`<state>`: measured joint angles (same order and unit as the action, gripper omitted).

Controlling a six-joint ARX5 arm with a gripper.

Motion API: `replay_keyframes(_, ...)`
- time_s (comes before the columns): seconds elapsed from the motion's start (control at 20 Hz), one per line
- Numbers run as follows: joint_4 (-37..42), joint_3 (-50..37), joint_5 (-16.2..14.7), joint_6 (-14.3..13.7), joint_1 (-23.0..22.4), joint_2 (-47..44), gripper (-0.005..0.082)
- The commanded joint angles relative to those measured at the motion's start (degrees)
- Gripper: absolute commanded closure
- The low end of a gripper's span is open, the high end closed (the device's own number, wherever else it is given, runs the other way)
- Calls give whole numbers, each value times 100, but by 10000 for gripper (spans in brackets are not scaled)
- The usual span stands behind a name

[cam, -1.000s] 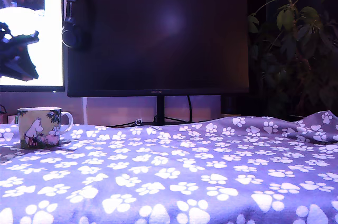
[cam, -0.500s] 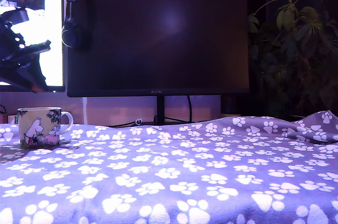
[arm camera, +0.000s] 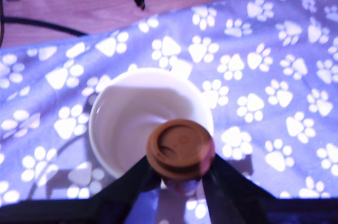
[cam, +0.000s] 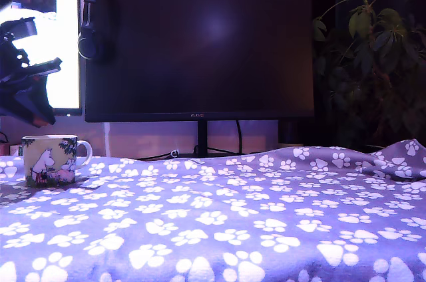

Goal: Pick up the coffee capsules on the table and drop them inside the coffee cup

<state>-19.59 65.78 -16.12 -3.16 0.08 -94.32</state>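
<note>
I saw the coffee cup (cam: 52, 159) standing upright on the desk (cam: 219, 229), near the far edge and close to the corner on the exterior view's left. Its white handle pointed toward the exterior view's right. The desk wore a purple-blue cloth with white paw prints all over it.

My gripper (cam: 30, 92) hung in the air above the cup, not touching it. In the wrist view, the fingers (arm camera: 132, 184) were closed on a coffee capsule (arm camera: 180, 152), one finger on each side of it. The capsule had a round brown top. It sat right over the near rim of the cup (arm camera: 150, 121), partly over the opening. The inside of the cup looked white, and I saw nothing lying in it.

Behind the desk stood a big dark monitor (cam: 200, 49) with headphones (cam: 95, 22) hanging on its corner. A second screen (cam: 50, 36) glowed bright beside it. A leafy plant (cam: 373, 49) stood at the exterior view's right.
</note>
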Motion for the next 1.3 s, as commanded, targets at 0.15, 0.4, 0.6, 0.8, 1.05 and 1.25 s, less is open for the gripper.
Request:
replay_keyframes(0.15,-7,7,13,-103,-15,-90,725)
replay_keyframes(0.4,-50,7,144,-140,-15,-90,553)
replay_keyframes(0.6,-42,7,162,-140,-15,-90,214)
replay_keyframes(0.8,13,7,157,-140,-15,-90,202)
replay_keyframes(1.05,57,7,61,-140,-15,-81,395)
replay_keyframes(1.25,90,7,-289,-142,-15,-42,792)
